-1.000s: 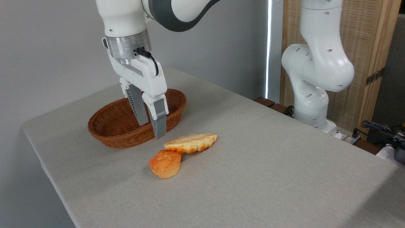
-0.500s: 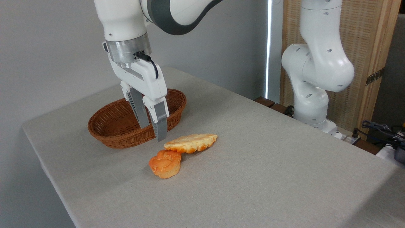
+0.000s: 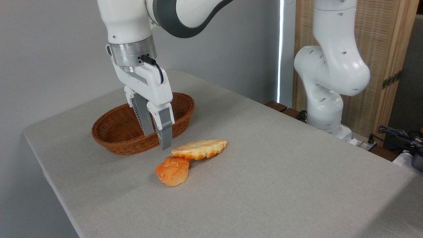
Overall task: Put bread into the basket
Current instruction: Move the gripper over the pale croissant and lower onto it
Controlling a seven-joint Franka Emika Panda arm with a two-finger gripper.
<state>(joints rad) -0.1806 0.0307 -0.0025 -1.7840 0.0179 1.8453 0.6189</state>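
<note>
White arm (image 3: 330, 66) with dark grey joint band, silver wrist flange, black cable; white hand (image 3: 158, 140) carries two grey ribbed fingers (image 3: 165, 130).

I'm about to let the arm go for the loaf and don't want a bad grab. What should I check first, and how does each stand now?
1. Hand open, empty: ok.
2. Long pale golden leaf-shaped bread free on the grey table: ok.
3. Bread clear of the orange knotted bun: not ok, its end overlaps the bun.
4. Hand over the bread: not ok, left of it.
5. Reddish-brown oval wicker basket empty: ok.
</note>
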